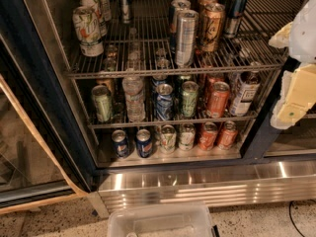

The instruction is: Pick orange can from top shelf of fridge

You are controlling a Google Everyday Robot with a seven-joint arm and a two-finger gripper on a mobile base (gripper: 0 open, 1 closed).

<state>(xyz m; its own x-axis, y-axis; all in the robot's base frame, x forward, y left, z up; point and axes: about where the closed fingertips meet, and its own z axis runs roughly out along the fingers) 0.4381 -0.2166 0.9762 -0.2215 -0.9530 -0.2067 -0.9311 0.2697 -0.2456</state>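
1. At the far left, the fridge [37, 102] shows its dark blue-black frame slanting down the view. A glass door [19, 152] with a tan edge stands open beside it.
2. The top shelf [148, 73] is a grey wire rack with a front rail, and it spans the upper part of the view. At its left end, white and green cans [88, 31] stand upright in a row running towards the back.
3. On the middle shelf [148, 123], from the left, stand a green can [101, 102], a clear water bottle [133, 98] and a blue can [164, 101]. On the lowest level beneath them are two small dark blue cans [132, 142].
4. Near the centre of the top shelf, a tall silver can [185, 37] stands upright close to the front rail.
5. The orange can [211, 27] stands upright on the top shelf, just right of the tall silver can and slightly further back. It is copper-orange with a dark emblem, and similar cans line up behind it. A dark can [235, 11] stands just to its right.
6. Below, right of centre, red-orange soda cans [217, 99] sit on the two lower levels, beside a bottle with a white label [243, 93].
7. Along the bottom runs the ribbed steel base panel [207, 184]. A clear plastic bin [160, 220] sits on the speckled floor in front of it.
8. At the far right edge, the cream and white gripper [295, 95] hangs in front of the fridge's right post. It is level with the top shelf's rail, and its lower part reaches below it. It is well apart from the orange can. It is open.
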